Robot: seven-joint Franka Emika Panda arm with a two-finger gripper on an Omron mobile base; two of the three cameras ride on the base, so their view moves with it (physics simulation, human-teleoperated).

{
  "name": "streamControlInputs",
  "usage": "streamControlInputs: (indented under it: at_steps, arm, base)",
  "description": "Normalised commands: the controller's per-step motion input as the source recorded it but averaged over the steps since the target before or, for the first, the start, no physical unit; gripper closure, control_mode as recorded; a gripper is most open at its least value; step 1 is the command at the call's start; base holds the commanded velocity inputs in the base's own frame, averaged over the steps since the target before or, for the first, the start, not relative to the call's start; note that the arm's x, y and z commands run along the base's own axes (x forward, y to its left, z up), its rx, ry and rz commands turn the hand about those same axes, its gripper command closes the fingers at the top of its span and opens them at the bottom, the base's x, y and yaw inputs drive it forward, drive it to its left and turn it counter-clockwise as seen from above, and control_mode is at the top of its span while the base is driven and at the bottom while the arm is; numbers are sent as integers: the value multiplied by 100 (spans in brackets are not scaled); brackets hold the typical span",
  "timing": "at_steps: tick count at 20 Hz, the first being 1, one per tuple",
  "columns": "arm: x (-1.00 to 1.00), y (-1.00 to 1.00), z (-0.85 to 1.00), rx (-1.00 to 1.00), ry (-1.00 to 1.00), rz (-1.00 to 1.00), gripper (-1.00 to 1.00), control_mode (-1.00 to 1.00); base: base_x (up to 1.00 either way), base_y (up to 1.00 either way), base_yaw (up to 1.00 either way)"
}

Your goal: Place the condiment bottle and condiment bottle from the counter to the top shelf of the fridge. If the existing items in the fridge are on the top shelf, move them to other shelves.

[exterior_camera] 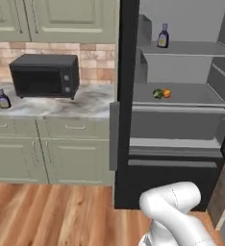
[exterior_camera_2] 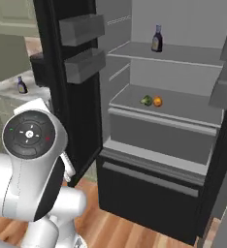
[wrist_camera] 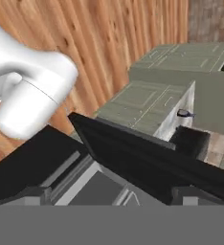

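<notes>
**A:** Which way do the bottles stand?

**B:** Both upright, long axis vertical, necks up. One condiment bottle (exterior_camera: 163, 36) stands on the top shelf (exterior_camera: 191, 48) of the open fridge (exterior_camera: 177, 158), toward the shelf's left end in the left base view. The other bottle (exterior_camera: 4, 99) stands on the marble counter (exterior_camera: 52, 103), to the left of the black microwave (exterior_camera: 44, 75) and apart from it.

**A:** And in the hand view?

**B:** That view is rolled, so the counter bottle (wrist_camera: 184, 114) appears lying sideways there, a small dark shape against the counter edge. It sits far ahead of the pincer, beyond the dark edge of the fridge door (wrist_camera: 152, 162).

**A:** The pincer itself?

**B:** I cannot tell whether it is spread or pressed together. Its tips are not clear at the bottom of the hand view, and in the base views only the white arm (exterior_camera_2: 33, 160) shows.

**A:** Anything else hard to read?

**B:** Two small items, one green (exterior_camera: 157, 93) and one orange (exterior_camera: 167, 93), lie touching on the middle shelf (exterior_camera: 181, 98); too small to name. The bottles' labels are blurred. The fridge's right side is cut off in the left base view.
</notes>
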Motion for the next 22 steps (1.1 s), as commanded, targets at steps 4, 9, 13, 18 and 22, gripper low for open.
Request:
streamControlInputs:
  at_steps: [4, 9, 13, 18, 22]
  arm:
    - [0, 0, 0, 0, 0, 0, -100, 100]
    - [0, 0, 0, 0, 0, 0, -100, 100]
    - [0, 0, 0, 0, 0, 0, -100, 100]
    - [0, 0, 0, 0, 0, 0, -100, 100]
    - [0, 0, 0, 0, 0, 0, -100, 100]
  base:
    - [-99, 76, 57]
    - [-36, 100, 37]
    - [21, 100, -1]
    - [67, 100, -35]
    - [75, 100, -42]
